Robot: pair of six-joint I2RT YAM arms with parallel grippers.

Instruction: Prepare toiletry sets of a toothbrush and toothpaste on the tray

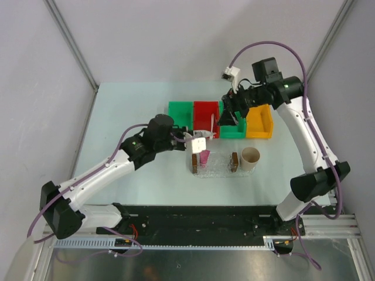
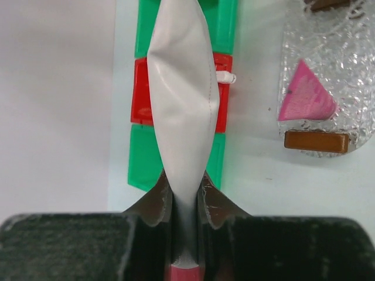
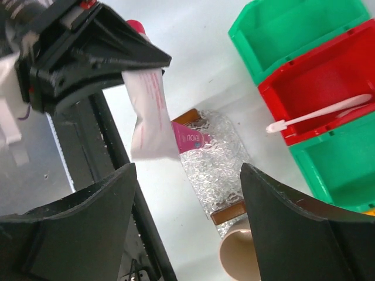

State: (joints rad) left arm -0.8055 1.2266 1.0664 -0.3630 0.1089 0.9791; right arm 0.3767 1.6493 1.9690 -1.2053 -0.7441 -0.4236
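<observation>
left gripper (image 2: 184, 181) pinches a white tube (image 2: 181, 99) near the tray (image 2: 351, 64), where the magenta toothpaste (image 2: 304, 96) lies, while the right gripper (image 3: 186, 175) hangs spread near the red bin (image 3: 328, 70), and the white tube looks its likely next pick, needing a handover in the air.

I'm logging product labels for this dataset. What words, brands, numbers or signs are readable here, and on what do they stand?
On the pink toothpaste lying in the tray: white letters, partly hidden, too blurred to read.
On the white tube in the left gripper: faint pink print, unreadable.
No other text is visible.
</observation>
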